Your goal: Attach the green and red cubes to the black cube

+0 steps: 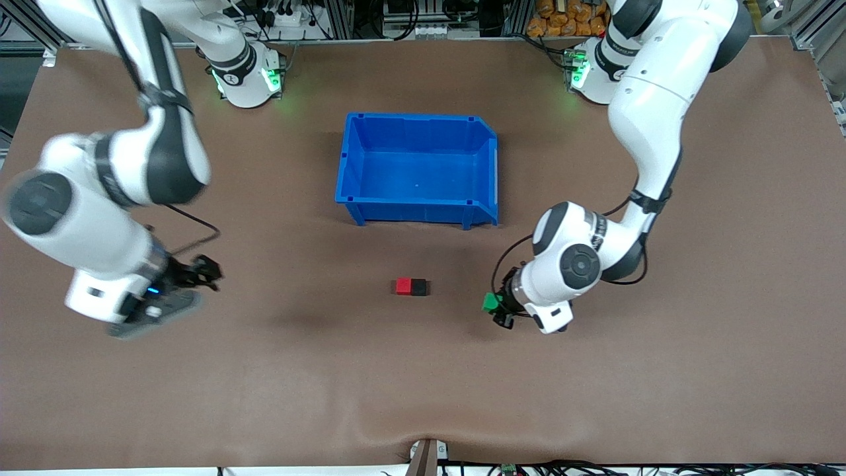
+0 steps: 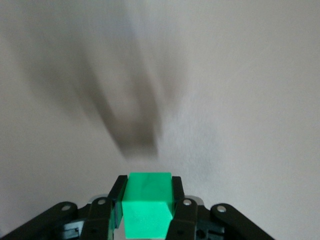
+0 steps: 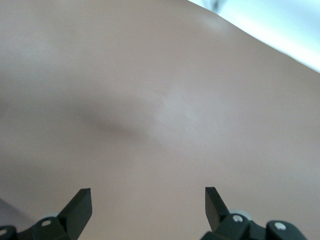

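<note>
Two cubes, the red cube (image 1: 403, 286) and the black cube (image 1: 419, 287), sit touching side by side near the middle of the table (image 1: 595, 396), nearer the front camera than the blue bin (image 1: 418, 167) (red on the side toward the right arm's end). The left gripper (image 1: 497, 309) is clamped on the green cube (image 1: 490, 303), held over bare table toward the left arm's end, apart from the pair. The right gripper (image 1: 205, 271) hangs with its fingers spread wide and nothing between them, over the table toward the right arm's end.
</note>
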Robot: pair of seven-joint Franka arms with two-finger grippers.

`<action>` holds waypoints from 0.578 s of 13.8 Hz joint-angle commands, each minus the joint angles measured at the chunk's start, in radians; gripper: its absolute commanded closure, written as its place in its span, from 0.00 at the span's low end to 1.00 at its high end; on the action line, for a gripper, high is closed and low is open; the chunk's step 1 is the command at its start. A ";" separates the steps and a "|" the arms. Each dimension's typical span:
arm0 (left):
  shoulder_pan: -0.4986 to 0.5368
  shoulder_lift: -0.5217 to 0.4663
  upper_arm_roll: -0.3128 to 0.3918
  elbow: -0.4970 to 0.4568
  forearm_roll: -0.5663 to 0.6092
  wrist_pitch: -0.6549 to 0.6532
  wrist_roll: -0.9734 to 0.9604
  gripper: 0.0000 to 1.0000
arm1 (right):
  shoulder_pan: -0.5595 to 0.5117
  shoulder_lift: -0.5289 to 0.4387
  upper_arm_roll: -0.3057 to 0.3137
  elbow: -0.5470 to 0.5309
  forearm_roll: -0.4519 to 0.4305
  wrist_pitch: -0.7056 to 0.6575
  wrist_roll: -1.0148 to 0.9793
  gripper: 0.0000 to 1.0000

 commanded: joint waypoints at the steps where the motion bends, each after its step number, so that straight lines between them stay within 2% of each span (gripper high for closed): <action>1: -0.067 0.066 0.017 0.079 -0.021 0.036 -0.099 1.00 | -0.001 -0.174 -0.058 -0.164 0.001 -0.062 0.072 0.00; 3: -0.111 0.090 0.028 0.106 -0.019 0.057 -0.167 1.00 | -0.074 -0.236 -0.054 -0.181 0.006 -0.122 0.073 0.00; 4: -0.151 0.095 0.061 0.115 -0.019 0.057 -0.193 1.00 | -0.112 -0.258 -0.039 -0.180 0.006 -0.151 0.073 0.00; 5: -0.195 0.101 0.101 0.126 -0.021 0.057 -0.214 1.00 | -0.180 -0.282 0.012 -0.181 0.006 -0.170 0.073 0.00; 6: -0.225 0.112 0.126 0.141 -0.021 0.057 -0.231 1.00 | -0.264 -0.306 0.090 -0.180 0.006 -0.196 0.073 0.00; 7: -0.236 0.123 0.129 0.156 -0.021 0.057 -0.245 1.00 | -0.318 -0.327 0.140 -0.181 0.006 -0.219 0.082 0.00; 8: -0.236 0.126 0.129 0.162 -0.022 0.057 -0.247 1.00 | -0.332 -0.339 0.159 -0.181 0.006 -0.239 0.104 0.00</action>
